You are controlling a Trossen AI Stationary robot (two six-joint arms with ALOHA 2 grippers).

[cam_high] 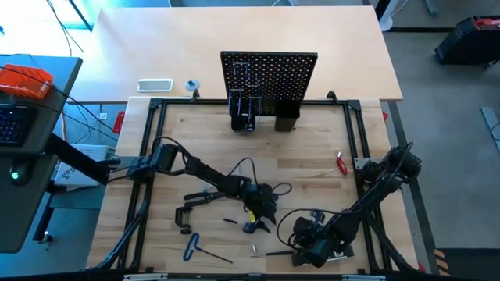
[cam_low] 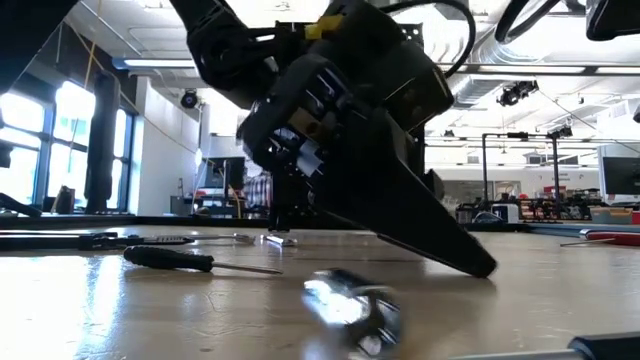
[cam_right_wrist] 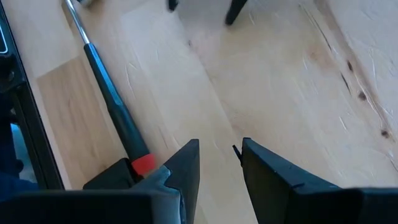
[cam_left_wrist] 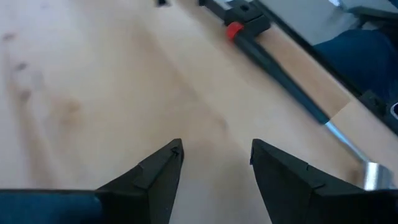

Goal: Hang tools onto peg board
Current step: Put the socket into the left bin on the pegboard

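My right claw sits low at the table's near edge, fingers a little apart, holding nothing — its wrist view shows the screwdriver just beside it. My left claw is at mid-table, partly open and empty. From above I see a blue hex key, a clamp, and the peg board at the far end.
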